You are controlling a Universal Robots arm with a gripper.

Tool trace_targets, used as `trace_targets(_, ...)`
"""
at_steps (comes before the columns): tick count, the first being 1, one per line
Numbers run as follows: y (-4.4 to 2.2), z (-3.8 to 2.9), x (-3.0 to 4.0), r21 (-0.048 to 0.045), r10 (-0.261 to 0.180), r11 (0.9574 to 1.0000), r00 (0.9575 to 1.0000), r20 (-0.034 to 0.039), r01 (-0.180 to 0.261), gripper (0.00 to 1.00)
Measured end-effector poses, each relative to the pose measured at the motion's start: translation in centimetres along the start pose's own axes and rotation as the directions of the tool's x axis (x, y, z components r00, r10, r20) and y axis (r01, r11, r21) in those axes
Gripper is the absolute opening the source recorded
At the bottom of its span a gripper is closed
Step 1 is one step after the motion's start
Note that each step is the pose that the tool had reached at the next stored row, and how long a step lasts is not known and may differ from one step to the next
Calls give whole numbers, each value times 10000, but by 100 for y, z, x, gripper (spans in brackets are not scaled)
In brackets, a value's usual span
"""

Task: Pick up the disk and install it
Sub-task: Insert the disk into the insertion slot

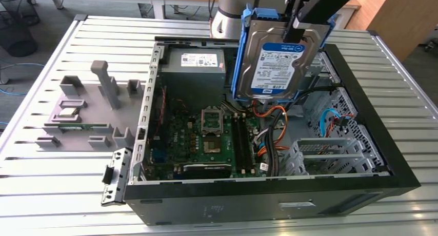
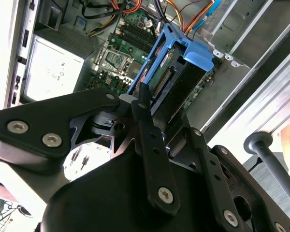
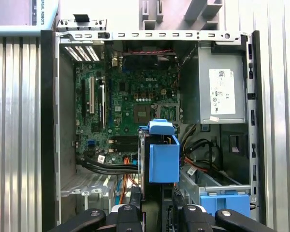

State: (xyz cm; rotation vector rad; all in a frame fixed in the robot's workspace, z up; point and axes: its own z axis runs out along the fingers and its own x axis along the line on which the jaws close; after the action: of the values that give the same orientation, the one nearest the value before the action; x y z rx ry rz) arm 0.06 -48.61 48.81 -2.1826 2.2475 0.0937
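Note:
The disk (image 1: 277, 59), a silver drive with a white-and-blue label in a blue bracket, hangs upright above the open computer case (image 1: 383, 159). My gripper (image 1: 298, 33) is shut on the disk's upper edge, and the lower edge hovers over the case's back right part. In the second wrist view the black fingers (image 2: 146, 116) clamp the disk (image 2: 166, 79) edge-on, with the motherboard beneath it. In the first wrist view the disk (image 3: 163, 154) hangs below the gripper (image 3: 157, 210), beside the drive bay (image 3: 217, 186).
Inside the case lie the motherboard (image 1: 205, 138), the grey power-supply box (image 1: 195, 61) and orange and blue cables (image 1: 274, 115). A lone blue bracket (image 3: 227, 203) sits in the drive bay. A grey parts fixture (image 1: 89, 107) stands on the slatted table on the exterior view's left.

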Motion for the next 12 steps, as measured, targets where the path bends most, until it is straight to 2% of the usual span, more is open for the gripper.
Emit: trace_targets(12,-15,0,0,0,0,10000,10000,0,0,35)
